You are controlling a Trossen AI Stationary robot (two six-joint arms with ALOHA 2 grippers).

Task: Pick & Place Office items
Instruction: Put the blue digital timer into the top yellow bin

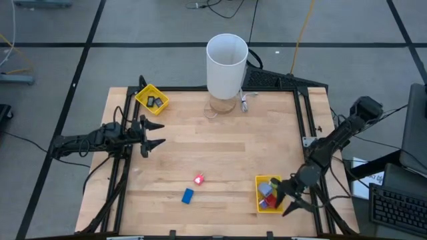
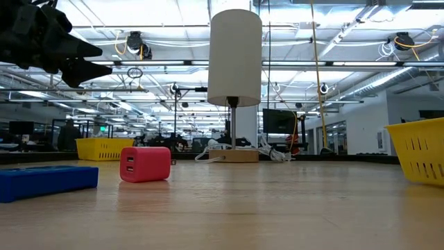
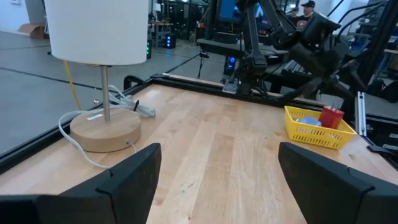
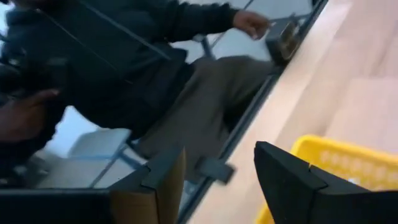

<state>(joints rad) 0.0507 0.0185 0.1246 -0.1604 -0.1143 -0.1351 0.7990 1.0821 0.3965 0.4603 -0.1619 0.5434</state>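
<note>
Overhead, my left claw (image 1: 157, 135) hangs over the left side of the worktop (image 1: 227, 147), its fingers (image 3: 130, 180) spread wide with nothing between them. My right claw (image 1: 288, 197) sits at the right-hand yellow tray (image 1: 259, 195) near the front edge; its fingers (image 4: 292, 180) stand apart, and I cannot tell whether they touch anything in the tray. That tray holds several office items, among them a red piece (image 1: 268, 189) and a blue piece (image 1: 267, 203). Two more lie loose on the bare wood near the front: a red block (image 1: 199, 179) and, just beside it towards the front, a blue block (image 1: 187, 195). A second yellow tray (image 1: 144, 95) at the far left corner holds dark pieces (image 1: 155, 101). A white lamp (image 1: 226, 63) stands at the far edge.
</note>
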